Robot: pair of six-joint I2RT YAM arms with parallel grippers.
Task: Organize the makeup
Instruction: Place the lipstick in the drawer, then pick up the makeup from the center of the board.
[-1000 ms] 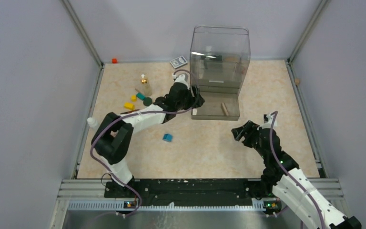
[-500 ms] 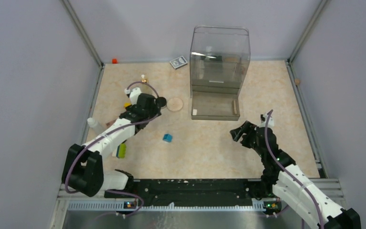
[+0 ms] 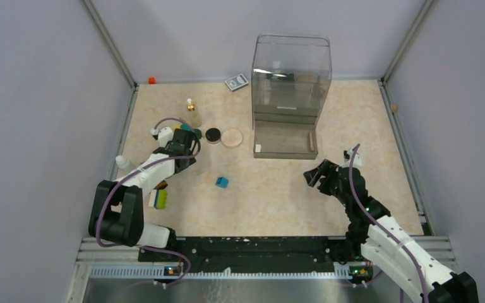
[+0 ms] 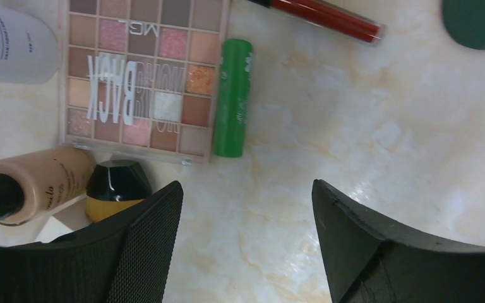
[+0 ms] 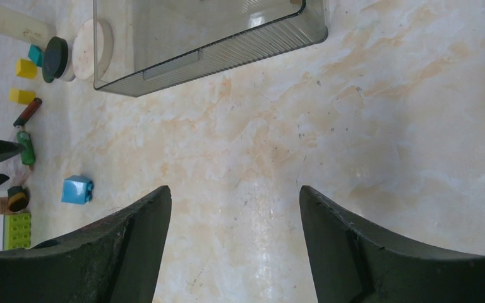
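Observation:
My left gripper [image 3: 183, 151] [image 4: 246, 186] hangs open over bare table on the left, with nothing between its fingers. Just ahead of it lie a pinkish checkered palette [image 4: 142, 76], a green tube [image 4: 232, 98], a white bottle [image 4: 9, 41], a tan bottle [image 4: 38, 186] and a red pencil [image 4: 325, 14]. A black round compact [image 3: 213, 134] and a beige disc [image 3: 232, 137] sit left of the clear organizer [image 3: 290, 69]. A gold-capped bottle [image 3: 192, 113] stands farther back. My right gripper [image 3: 316, 173] [image 5: 233, 189] is open and empty, low over the table, right of centre.
A blue cube [image 3: 221, 182] lies mid-table, and a yellow and green block [image 3: 160, 199] is near the left arm. A grey card box [image 3: 235, 83] is at the back. The organizer's front tray [image 3: 278, 151] juts forward. Walls enclose the table on three sides.
My left arm has swung back from the organizer's tray to the cluster on the left, uncovering the beige disc. The right arm has barely moved.

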